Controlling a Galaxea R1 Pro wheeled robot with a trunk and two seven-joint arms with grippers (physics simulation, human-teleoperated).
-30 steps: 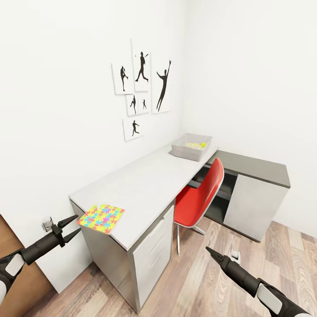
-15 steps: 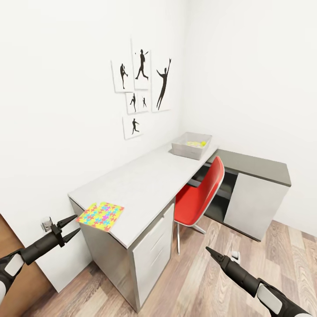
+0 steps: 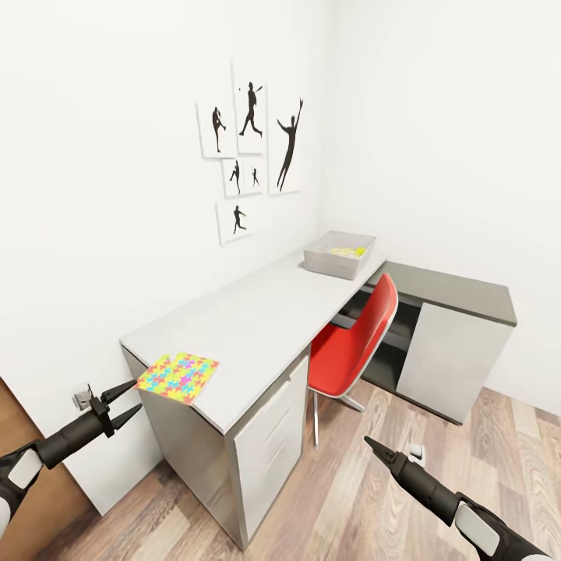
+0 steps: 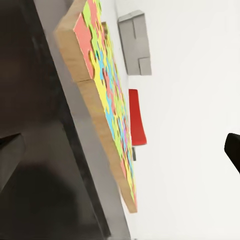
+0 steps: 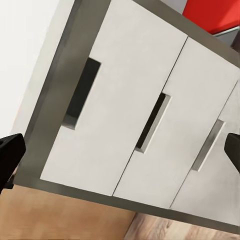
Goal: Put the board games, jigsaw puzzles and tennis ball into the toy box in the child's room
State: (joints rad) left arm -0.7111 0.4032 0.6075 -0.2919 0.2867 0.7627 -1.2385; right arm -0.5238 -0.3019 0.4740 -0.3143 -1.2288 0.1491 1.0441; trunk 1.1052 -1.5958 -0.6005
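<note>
Black left gripper (image 3: 128, 401) spread open, empty, just short of table (image 3: 257, 319) corner. Right gripper (image 3: 371, 443) low over plank floor (image 3: 366, 499), empty; in its wrist view, tips wide apart before drawers (image 5: 145, 125). Puzzle (image 3: 178, 377) flat at near corner. Red chair (image 3: 354, 351) midway. Toy box (image 3: 339, 255) at far end, ball (image 3: 359, 252) inside.

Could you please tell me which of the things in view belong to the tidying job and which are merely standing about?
Part of the job:
jigsaw puzzle on the table
toy box, something yellow inside
left gripper, open
right gripper

Just there:
red chair
wall pictures
dark cabinet
</note>
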